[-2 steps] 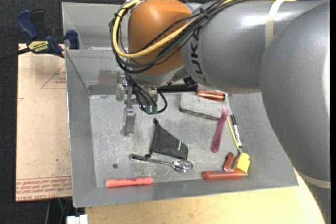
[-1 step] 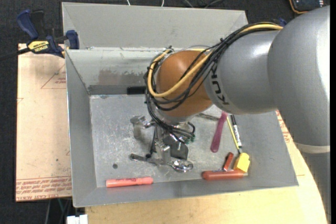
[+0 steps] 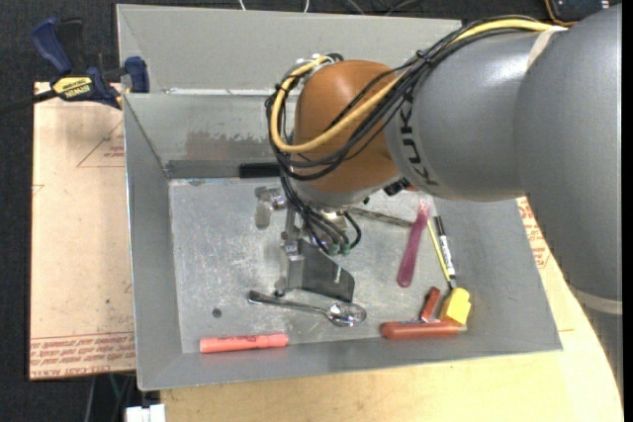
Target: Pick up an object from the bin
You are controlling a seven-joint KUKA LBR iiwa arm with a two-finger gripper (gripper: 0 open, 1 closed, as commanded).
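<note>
— Grey metal bin, scuffed floor. Robot gripper low at mid-bin, just over a slim silver metal spoon lying flat near the front wall. Apart or together?
— Cannot tell; too much arm and orange wrist cover in the way. Contact with the spoon unclear too.
— Risks?
— Likely slips off that thin, smooth handle, or presses it flat against the floor. Might also shove it towards the orange-red marker at front left.
</note>
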